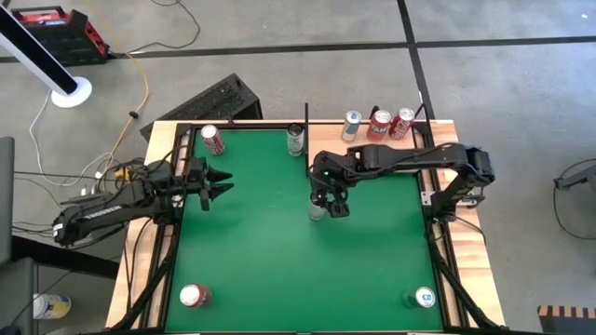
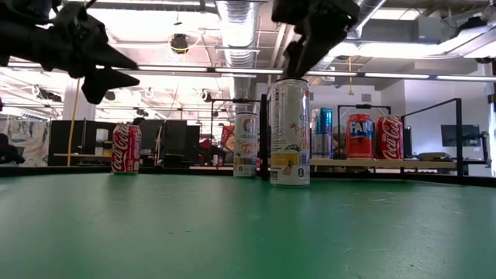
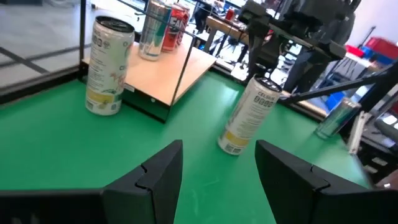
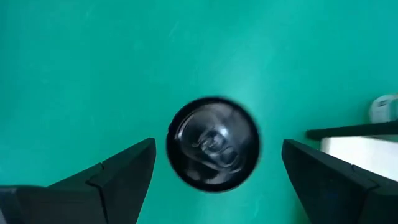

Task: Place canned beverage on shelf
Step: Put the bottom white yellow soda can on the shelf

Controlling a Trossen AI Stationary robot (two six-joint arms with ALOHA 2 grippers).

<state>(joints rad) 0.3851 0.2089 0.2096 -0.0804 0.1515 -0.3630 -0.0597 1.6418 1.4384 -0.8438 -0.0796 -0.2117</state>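
Observation:
A tall white can stands upright on its base on the green surface near the middle. It also shows in the left wrist view. My right gripper hangs just above it, open and pointing down. In the right wrist view the can's dark top lies between the spread fingers, untouched. The shelf, pale wood with thin black rods, stands at the far right and carries one silver-blue and two red cans. My left gripper is open and empty above the surface's left side.
A second white can stands beside the shelf's left edge. A red can is at the far left. A red-topped can is at the near left and a blue one at the near right. A black frame edges the surface.

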